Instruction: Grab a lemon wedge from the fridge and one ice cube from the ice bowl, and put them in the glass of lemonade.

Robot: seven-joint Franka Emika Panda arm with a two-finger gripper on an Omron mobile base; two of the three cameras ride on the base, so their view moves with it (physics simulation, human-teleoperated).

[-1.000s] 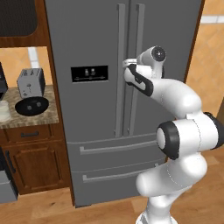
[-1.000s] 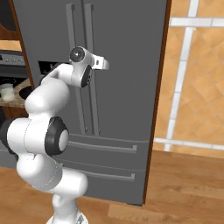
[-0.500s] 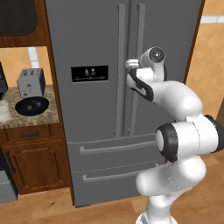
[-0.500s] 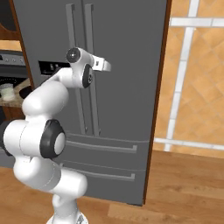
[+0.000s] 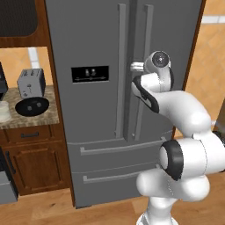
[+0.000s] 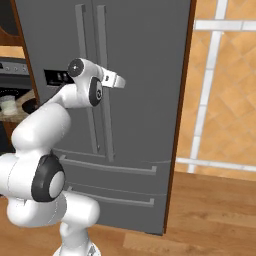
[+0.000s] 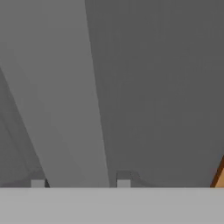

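**Q:** Where do you stand right now?

**Me:** My gripper (image 7: pixel 81 183) is up against the fridge (image 5: pixel 96 39), which has its left door closed and its right door slightly open. In the hand view the right door's long handle (image 7: pixel 65 100) runs between my two finger tips, one tip on either side of it. The jaws are parted, with a gap wider than the bar, and I can't tell whether either pad touches it.

**Q:** And the things you're after?

**Me:** I judge the lemon wedge is behind those doors, since it isn't on show. The ice bowl (image 5: pixel 32 107) sits on the counter (image 5: pixel 44 116) left of the fridge, just in front of the toaster (image 5: pixel 30 82). A pale round thing at the counter's left edge may be the glass of lemonade (image 5: pixel 3 110), but it is cut off by the frame, so I won't swear to it.

**Q:** So what makes this step go well?

**Me:** I'd say: keep the handle centred between the tips, stay square on the bar, and be sure of the hold while pulling. I should pull along the arc the door swings on, hinge at its outer edge, rather than straight back. A straight tug could drag the pads off the smooth bar.

**Q:** What could spoil it?

**Me:** Pulling off-centre, so one tip pushes the bar aside, or opening the door too little for my arm to reach the shelves.
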